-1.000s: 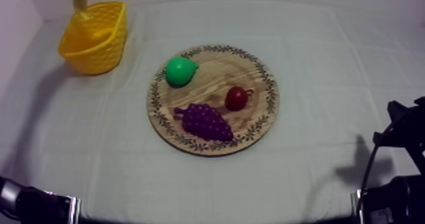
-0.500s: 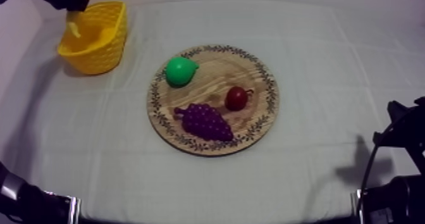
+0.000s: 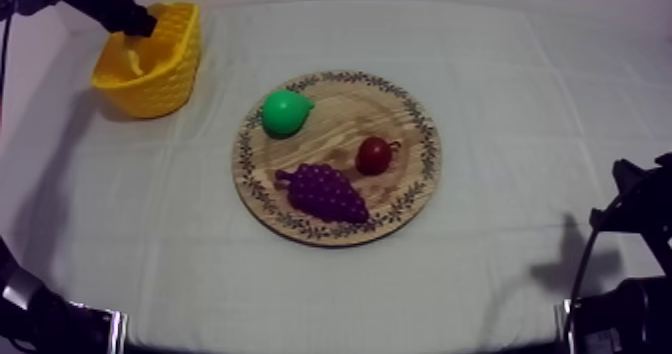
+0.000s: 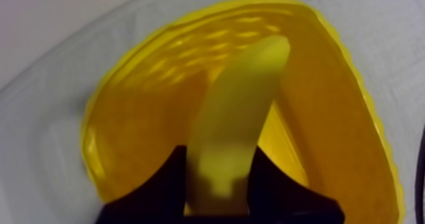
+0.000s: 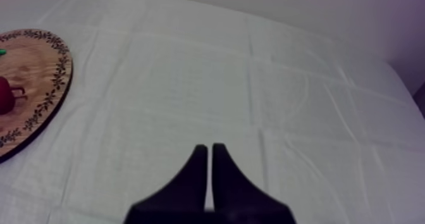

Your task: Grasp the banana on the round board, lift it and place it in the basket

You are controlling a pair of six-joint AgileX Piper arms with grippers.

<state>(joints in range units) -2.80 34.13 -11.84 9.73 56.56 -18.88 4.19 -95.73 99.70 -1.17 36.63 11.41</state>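
You see the banana (image 4: 237,112) blurred, its near end hidden between the left gripper (image 4: 219,154) fingers. In the right wrist view, the picture's edge cuts off the wooden board (image 5: 35,74) and the small red fruit (image 5: 5,93).

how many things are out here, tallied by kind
toy fruit: 4 (banana, pear, bunch of grapes, small red fruit)
wooden board: 1
yellow basket: 1
total: 6
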